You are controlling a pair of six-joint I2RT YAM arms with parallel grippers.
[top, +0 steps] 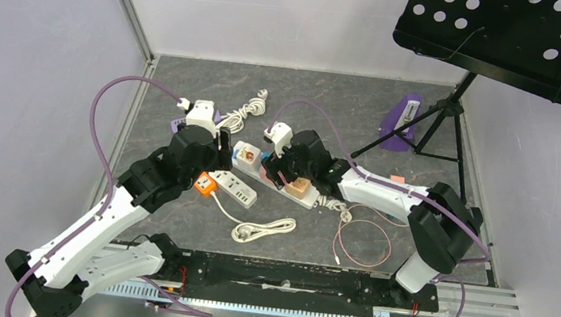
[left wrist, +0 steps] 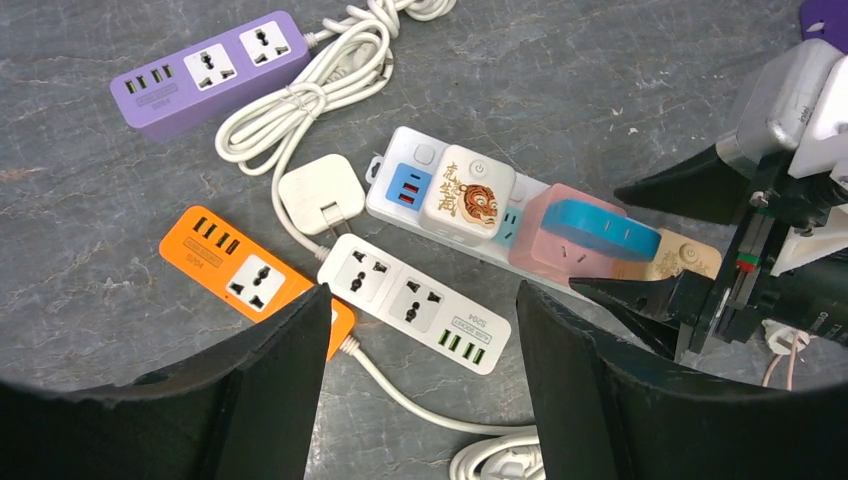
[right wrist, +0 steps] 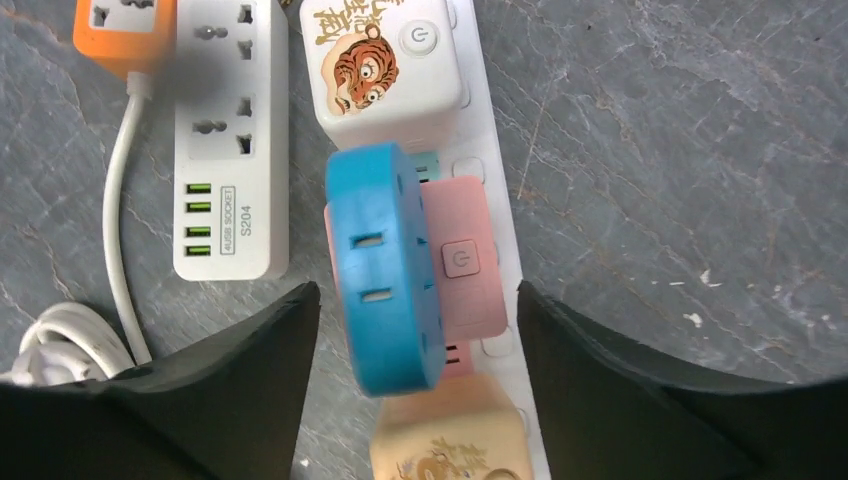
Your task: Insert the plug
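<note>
The blue plug [right wrist: 385,270] is hidden under the right wrist in the top view, so I read it from the wrist cameras. It sits tilted on the pink adapter [right wrist: 465,260], between the tiger cube [right wrist: 385,70] and the beige adapter [right wrist: 450,450]. The beige adapter is cut off by the frame edge. All of them are on the white power strip [left wrist: 395,160]. The pins of the plug are not visible, so I cannot tell how deep it is seated. The right gripper [right wrist: 418,290] has its fingers spread on both sides of the plug and does not clamp it. The left gripper [left wrist: 422,300] is spread wide and holds nothing, above the white socket strip [left wrist: 380,285].
</note>
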